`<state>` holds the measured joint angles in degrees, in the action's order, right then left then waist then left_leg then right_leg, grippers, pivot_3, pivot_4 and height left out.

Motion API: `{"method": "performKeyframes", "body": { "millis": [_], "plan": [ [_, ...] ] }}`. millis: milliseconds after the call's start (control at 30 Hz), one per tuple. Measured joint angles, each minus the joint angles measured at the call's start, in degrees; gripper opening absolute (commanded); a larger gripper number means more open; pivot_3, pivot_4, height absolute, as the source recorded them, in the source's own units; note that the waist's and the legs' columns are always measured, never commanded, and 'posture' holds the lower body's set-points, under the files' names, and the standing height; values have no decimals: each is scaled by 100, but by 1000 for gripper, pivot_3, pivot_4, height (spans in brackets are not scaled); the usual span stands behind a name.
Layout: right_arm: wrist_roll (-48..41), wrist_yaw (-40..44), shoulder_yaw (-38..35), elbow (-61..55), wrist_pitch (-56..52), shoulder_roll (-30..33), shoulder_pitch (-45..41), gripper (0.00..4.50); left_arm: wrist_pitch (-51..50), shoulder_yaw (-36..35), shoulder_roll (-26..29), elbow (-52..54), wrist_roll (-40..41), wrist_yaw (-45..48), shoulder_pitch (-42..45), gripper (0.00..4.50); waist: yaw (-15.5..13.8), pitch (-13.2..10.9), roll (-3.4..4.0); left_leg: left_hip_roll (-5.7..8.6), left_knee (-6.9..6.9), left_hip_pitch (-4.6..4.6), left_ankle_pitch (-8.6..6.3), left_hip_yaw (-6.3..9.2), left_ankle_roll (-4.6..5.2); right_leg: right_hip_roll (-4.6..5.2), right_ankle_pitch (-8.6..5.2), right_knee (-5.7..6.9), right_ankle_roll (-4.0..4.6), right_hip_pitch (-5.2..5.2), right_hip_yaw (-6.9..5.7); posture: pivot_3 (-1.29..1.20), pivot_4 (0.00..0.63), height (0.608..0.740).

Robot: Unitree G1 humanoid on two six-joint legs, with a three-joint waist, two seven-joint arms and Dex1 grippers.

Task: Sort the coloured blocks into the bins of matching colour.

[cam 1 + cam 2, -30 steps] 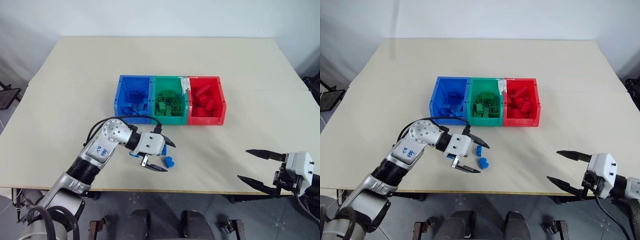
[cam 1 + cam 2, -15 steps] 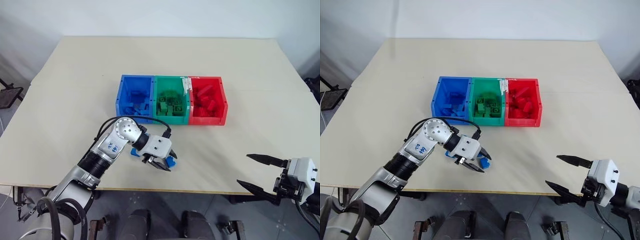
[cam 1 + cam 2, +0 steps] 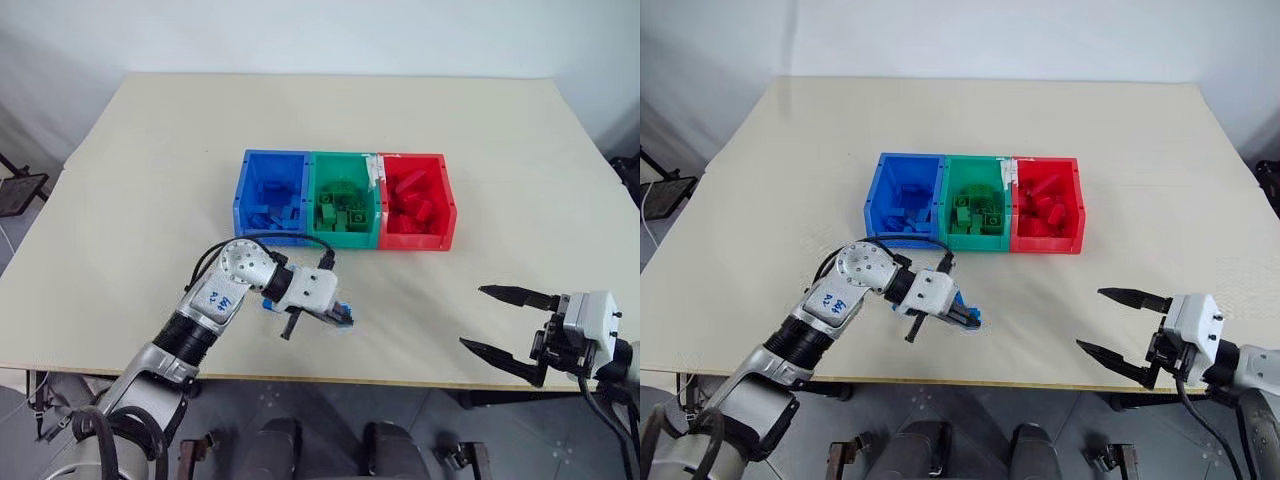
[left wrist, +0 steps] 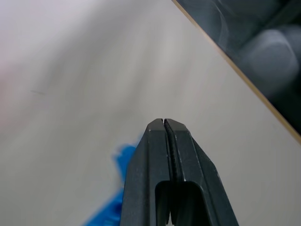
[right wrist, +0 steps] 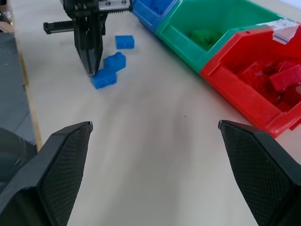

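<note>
On the left, near the front edge of the pale table [image 3: 150,150]: left gripper [image 5: 91,70], clamped tight, both fingers [image 4: 155,155] pressed flat together with nothing between them. Tipped down toward the tabletop, its tip right at a loose blue block [image 5: 104,78]; cannot tell whether touching or just above. Just beside that one, a second blue block [image 5: 114,61], and a little farther toward the bins a third blue block [image 5: 124,42]. All three flat on the table, apart from the bins, none inside.

Toward the middle of the table, side by side and joined: blue bin [image 3: 243,190] with blue bricks [image 3: 270,212] piled inside; green bin [image 3: 343,237] with green bricks [image 3: 340,212] inside and a white tape strip [image 3: 374,170] on its far right corner; red bin [image 3: 415,241] with red bricks [image 3: 410,205] inside.

On the right, over the near table edge and well apart from bins and loose blocks: right gripper [image 3: 472,317], spread wide, holding nothing, pointed across the table toward the loose blocks.
</note>
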<state>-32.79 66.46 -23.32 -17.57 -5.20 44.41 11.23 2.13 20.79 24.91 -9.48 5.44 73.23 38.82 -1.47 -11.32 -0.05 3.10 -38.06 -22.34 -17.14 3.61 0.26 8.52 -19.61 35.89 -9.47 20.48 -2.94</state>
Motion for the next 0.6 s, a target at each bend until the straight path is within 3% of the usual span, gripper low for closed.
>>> {"method": "performKeyframes", "body": {
  "millis": [133, 200, 333, 500, 600],
  "plan": [
    [2, 34, 85, 120, -16, -1, -112, 4500, -4, -303, 186, 256, 286, 10, -272, 198, 1, 0, 0, 1, 1, 0, 0, 0, 0, 0, 0, -1, 0, -1, -1, 0, 150, 740],
    [4, 52, 139, 207, -16, -1, -185, 4500, -8, -320, 219, 279, 335, 25, -343, 593, -13, 0, 0, 2, -3, 0, 1, 1, 1, 2, 0, -2, 0, -3, -1, 0, 150, 740],
    [5, 112, 240, 263, -14, 0, -288, 4500, 306, -229, 249, 242, 296, 199, -248, 1824, -13, 0, 0, 11, -3, -1, 1, 2, 1, 1, 0, -2, -1, -3, -2, 0, 150, 740],
    [6, 252, 217, 332, -4, 64, -153, 4500, 1035, 153, 167, -495, -141, 511, 485, 3349, -16, 0, 0, 21, -1, -2, 1, 1, 1, 0, 1, -4, -1, -4, -5, 0, 150, 740],
    [5, 282, 175, 332, -11, 91, -55, 4500, 1299, 382, 116, -979, -397, 669, 766, 3349, -5, 0, 0, 21, 1, -2, 1, -1, 1, 0, 1, -3, -1, -1, -5, 0, 150, 740]
  ]
}}
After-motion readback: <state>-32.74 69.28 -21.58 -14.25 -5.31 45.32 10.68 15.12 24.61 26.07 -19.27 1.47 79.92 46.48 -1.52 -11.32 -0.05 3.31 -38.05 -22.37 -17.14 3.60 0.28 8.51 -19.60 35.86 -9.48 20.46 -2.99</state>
